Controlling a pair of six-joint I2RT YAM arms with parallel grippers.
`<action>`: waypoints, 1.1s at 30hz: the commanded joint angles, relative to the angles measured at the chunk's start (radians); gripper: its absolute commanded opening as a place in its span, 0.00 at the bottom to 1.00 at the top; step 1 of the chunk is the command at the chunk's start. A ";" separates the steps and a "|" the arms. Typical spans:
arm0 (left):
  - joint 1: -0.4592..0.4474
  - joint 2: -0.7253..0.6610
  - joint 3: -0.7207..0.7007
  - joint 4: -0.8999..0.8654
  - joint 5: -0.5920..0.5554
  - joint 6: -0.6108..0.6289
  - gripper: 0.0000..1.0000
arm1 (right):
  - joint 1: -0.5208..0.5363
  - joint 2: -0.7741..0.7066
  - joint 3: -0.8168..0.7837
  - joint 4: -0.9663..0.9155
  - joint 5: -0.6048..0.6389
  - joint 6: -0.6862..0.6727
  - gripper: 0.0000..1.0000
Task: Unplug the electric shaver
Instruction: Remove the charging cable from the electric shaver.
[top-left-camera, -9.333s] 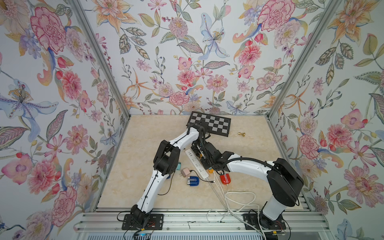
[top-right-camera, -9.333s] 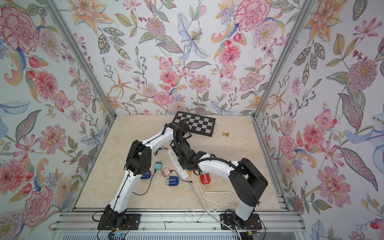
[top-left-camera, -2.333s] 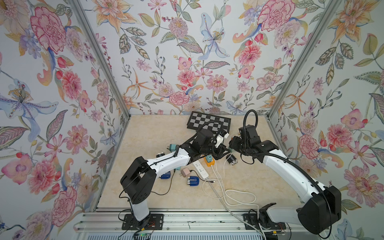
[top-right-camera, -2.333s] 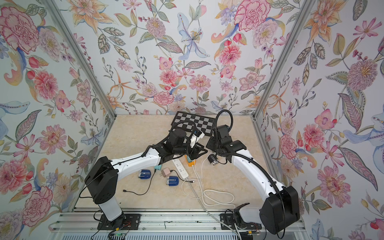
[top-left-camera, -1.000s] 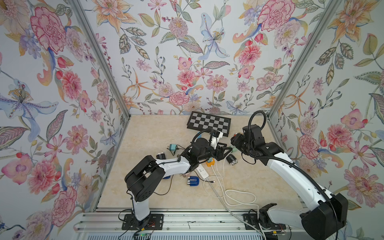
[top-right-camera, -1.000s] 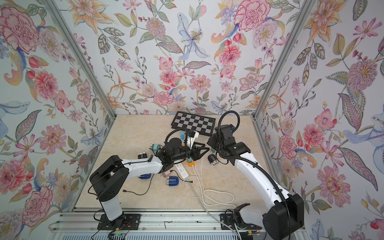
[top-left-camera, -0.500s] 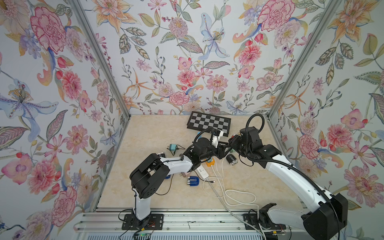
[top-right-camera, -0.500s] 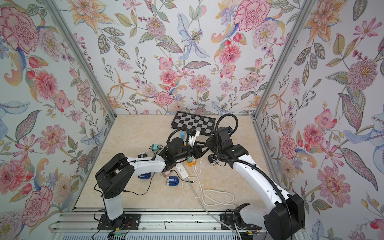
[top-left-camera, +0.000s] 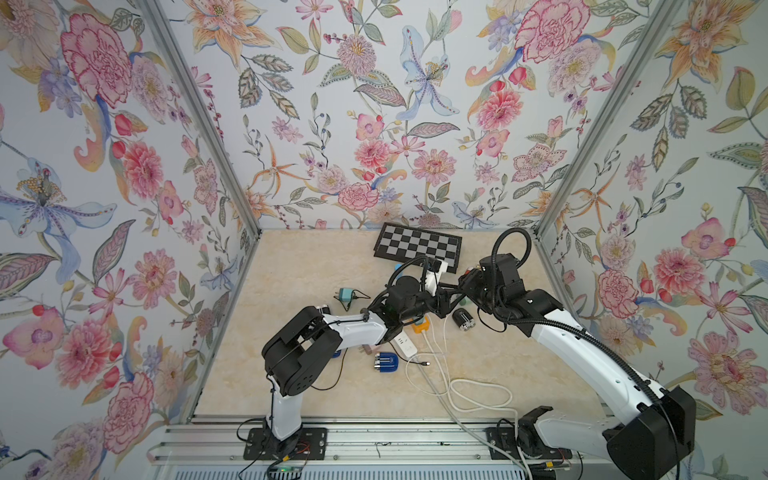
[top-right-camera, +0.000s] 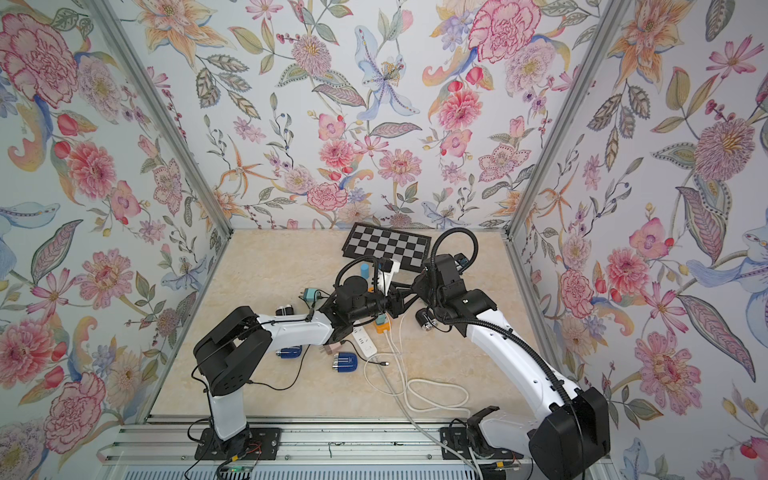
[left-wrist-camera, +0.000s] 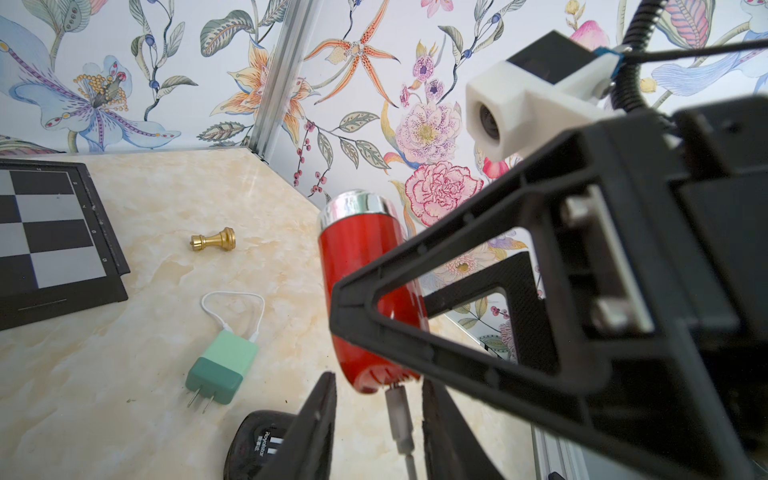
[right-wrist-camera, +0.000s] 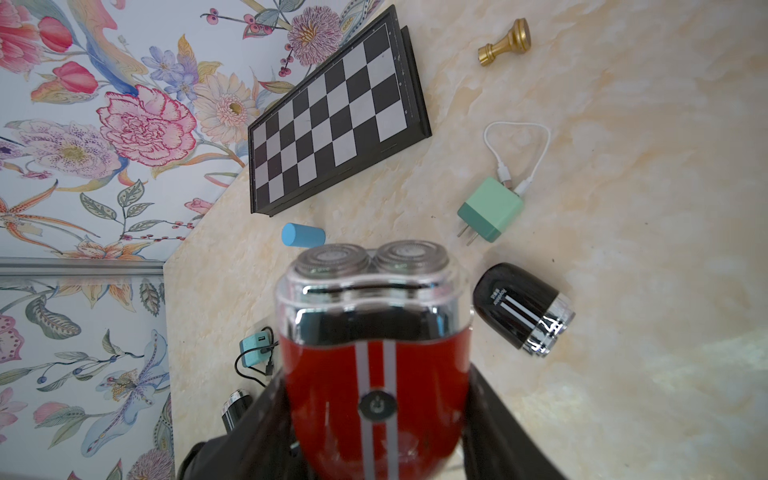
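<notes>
Shaver (right-wrist-camera: 371, 365) — lower end in frame

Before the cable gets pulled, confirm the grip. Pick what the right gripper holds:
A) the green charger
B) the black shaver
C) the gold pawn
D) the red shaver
D: in the right wrist view the right gripper has a finger on each side of the red shaver.

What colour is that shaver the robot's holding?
Red shaver body, two silver stripes, chrome head; clearest in the right wrist view.
</notes>
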 joint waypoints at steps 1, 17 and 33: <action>-0.006 0.023 0.019 0.048 0.022 -0.020 0.46 | 0.007 -0.035 -0.011 0.035 0.043 0.028 0.29; 0.006 0.061 0.037 0.106 0.096 -0.072 0.36 | 0.005 -0.069 -0.057 0.092 0.030 0.046 0.28; 0.023 0.047 0.007 0.137 0.067 -0.100 0.20 | 0.020 -0.076 -0.079 0.101 0.020 0.047 0.27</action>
